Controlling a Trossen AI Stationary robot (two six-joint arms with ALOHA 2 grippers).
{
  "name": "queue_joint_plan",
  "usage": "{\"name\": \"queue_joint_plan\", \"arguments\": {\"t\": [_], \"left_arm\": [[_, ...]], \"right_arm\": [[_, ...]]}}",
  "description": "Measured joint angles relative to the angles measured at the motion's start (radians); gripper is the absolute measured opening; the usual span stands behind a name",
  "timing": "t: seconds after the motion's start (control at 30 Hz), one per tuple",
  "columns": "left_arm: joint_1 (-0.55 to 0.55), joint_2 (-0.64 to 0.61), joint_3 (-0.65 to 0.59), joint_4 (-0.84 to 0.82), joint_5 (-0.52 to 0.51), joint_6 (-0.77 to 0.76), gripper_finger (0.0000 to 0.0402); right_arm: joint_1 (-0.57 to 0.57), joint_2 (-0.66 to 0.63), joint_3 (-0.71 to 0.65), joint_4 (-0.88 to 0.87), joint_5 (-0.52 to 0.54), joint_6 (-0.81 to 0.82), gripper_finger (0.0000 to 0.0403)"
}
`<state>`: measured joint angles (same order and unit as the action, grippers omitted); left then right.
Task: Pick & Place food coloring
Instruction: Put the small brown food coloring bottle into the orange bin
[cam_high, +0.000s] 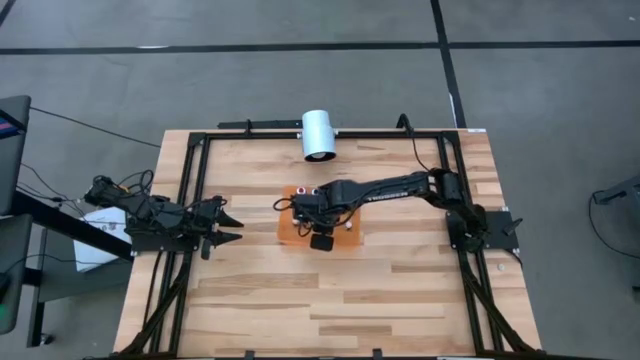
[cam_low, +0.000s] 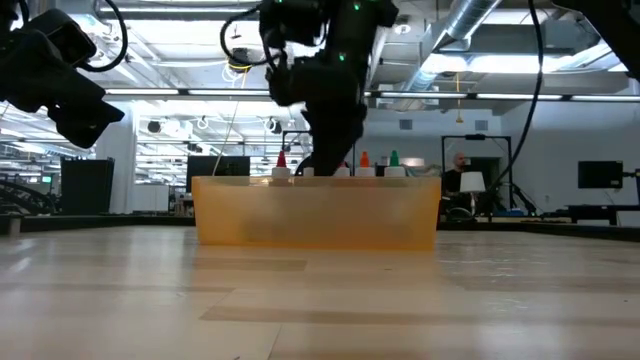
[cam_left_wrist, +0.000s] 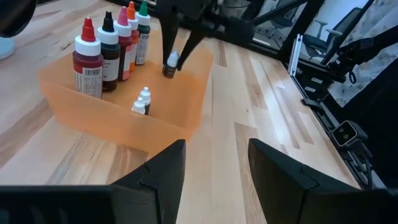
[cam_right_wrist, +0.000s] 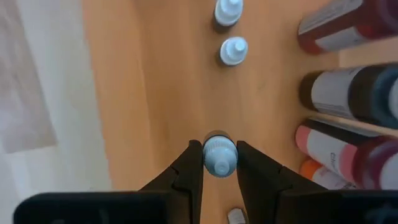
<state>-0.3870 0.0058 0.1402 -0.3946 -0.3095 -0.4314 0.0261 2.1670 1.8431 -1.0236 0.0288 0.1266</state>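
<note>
An orange tray (cam_high: 345, 238) sits mid-table. At one end of it stand several taller food coloring bottles (cam_left_wrist: 109, 46) with red, dark, pink, orange and green tops. Two tiny white-capped bottles (cam_left_wrist: 142, 101) stand on its floor. My right gripper (cam_right_wrist: 219, 149) reaches down into the tray, shut on a third tiny bottle (cam_left_wrist: 170, 65) with a white cap and dark body. My left gripper (cam_high: 232, 227) waits open near the table's left edge, pointing at the tray, with nothing between its fingers. My right gripper pinches the tiny bottle's white cap (cam_right_wrist: 219, 155) between its two fingers (cam_right_wrist: 193, 163), which come from above and point down. The bottle hangs upright below the fingertips, inside the tray; whether its base touches the tray floor I cannot tell.
A large white cylinder (cam_high: 319, 134) lies at the table's far edge, behind the tray. Black frame rails (cam_high: 190, 190) run along the table's left, right and far sides. Bare wood lies between the tray and the near edge.
</note>
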Motion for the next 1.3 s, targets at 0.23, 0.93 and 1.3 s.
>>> {"name": "queue_joint_plan", "arguments": {"t": [0.23, 0.93, 1.3], "left_arm": [[0.0, 0.0, 0.0, 0.0, -0.008, -0.014, 0.0167], [0.0, 0.0, 0.0, 0.0, -0.012, -0.055, 0.0167], [0.0, 0.0, 0.0, 0.0, -0.012, -0.055, 0.0167]], "right_arm": [[-0.015, -0.013, -0.112, 0.139, -0.003, -0.002, 0.0079], [-0.062, -0.013, -0.193, 0.266, -0.013, -0.036, 0.0079], [-0.008, -0.012, -0.193, 0.264, 0.014, 0.007, 0.0079]]}}
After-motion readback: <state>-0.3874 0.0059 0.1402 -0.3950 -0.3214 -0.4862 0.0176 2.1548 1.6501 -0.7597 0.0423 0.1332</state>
